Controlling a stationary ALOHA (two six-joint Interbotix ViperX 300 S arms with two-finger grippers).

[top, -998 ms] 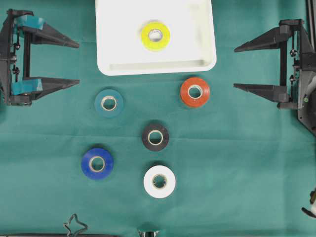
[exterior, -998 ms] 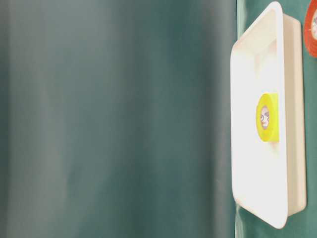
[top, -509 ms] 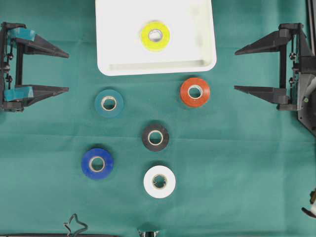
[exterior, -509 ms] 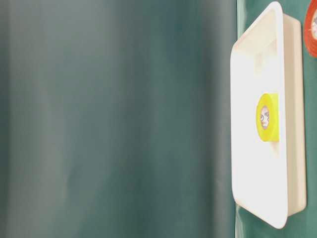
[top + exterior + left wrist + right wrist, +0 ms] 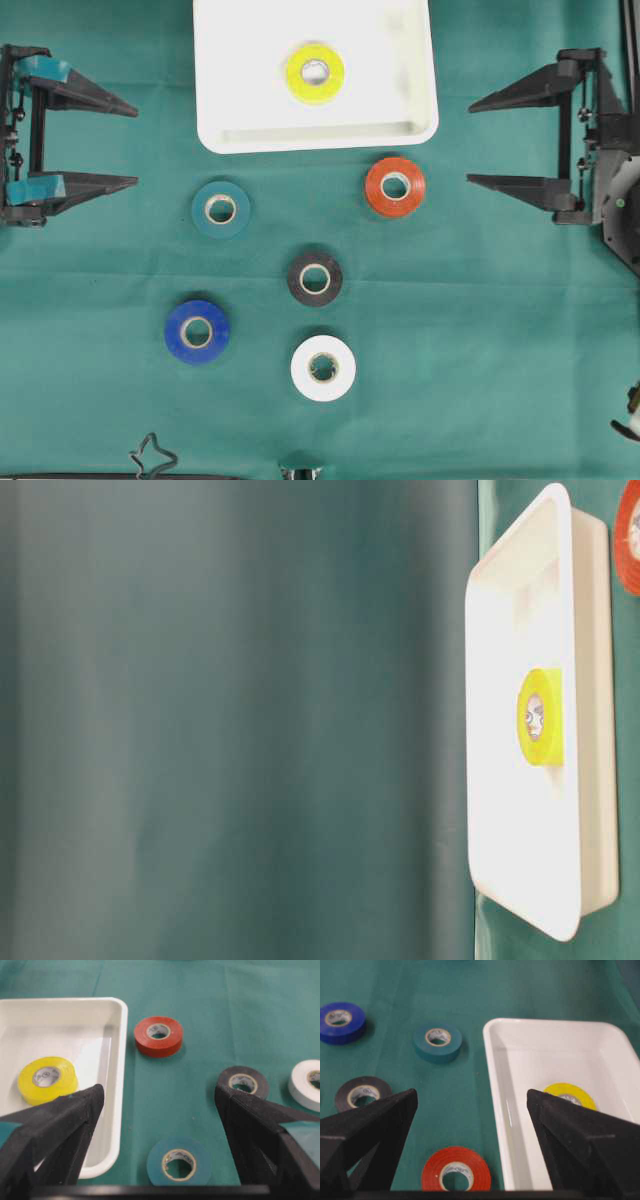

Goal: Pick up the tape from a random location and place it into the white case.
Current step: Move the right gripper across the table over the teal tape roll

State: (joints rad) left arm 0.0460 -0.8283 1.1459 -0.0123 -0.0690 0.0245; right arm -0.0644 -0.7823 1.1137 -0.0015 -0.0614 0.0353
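Note:
The white case [image 5: 222, 100] lies at the top middle of the green cloth with a yellow tape roll [image 5: 315, 72] flat inside it. On the cloth below lie a red roll [image 5: 395, 186], a teal roll [image 5: 220, 209], a black roll [image 5: 315, 278], a blue roll [image 5: 197, 331] and a white roll [image 5: 323, 368]. My left gripper [image 5: 134, 142] hangs open at the left edge, pointing right, with nothing in it. My right gripper [image 5: 469, 141] stands open at the right edge, pointing left towards the red roll, with nothing between its fingers.
The table-level view shows the case [image 5: 575, 810] side-on with the yellow roll [image 5: 541, 717] in it. A small wire star shape [image 5: 151, 458] lies at the cloth's near edge. Bare green cloth surrounds the rolls on the left and right.
The left gripper has drawn back to the left over the last second and now holds still. The right gripper has edged slightly left. The rolls have not moved.

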